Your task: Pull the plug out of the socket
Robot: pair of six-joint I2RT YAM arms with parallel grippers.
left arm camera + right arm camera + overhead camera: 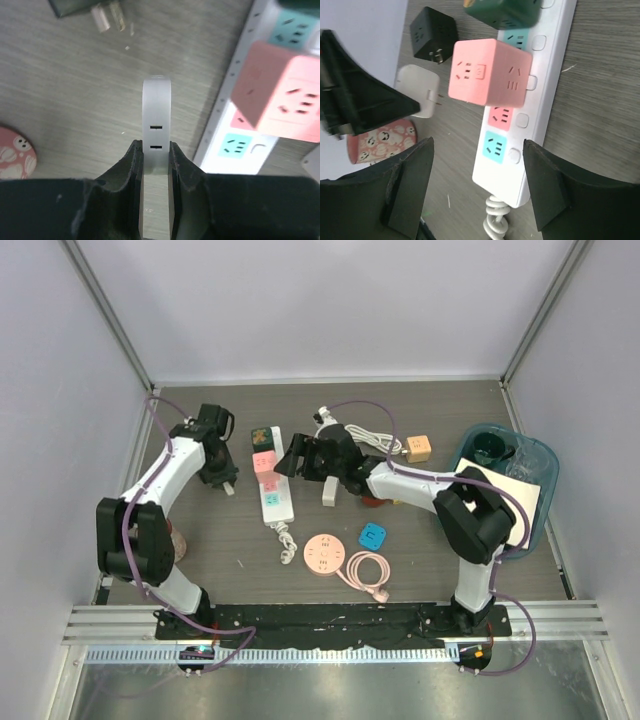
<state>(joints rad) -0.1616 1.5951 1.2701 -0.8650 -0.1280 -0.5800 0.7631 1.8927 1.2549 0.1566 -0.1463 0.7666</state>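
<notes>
A white power strip [276, 500] lies on the table with a green cube plug [262, 436] and a pink cube plug [265, 462] plugged into it. My left gripper [228, 483] is left of the strip and shut on a white plug [156, 115], held apart from the strip. In the right wrist view the white plug [417, 90] shows bare prongs pointing toward the strip [520, 140]. My right gripper [477, 144] is open, its jaws above the table beside the pink cube [487, 72]. It is right of the strip in the top view [292, 462].
A black cube plug [432, 32] lies loose left of the strip. A pink patterned cup [175, 540] stands near the left arm. A pink round socket [324, 554], blue square [372, 535], pink cable [368, 575], orange cube [419, 447] and teal bin [505, 480] lie to the right.
</notes>
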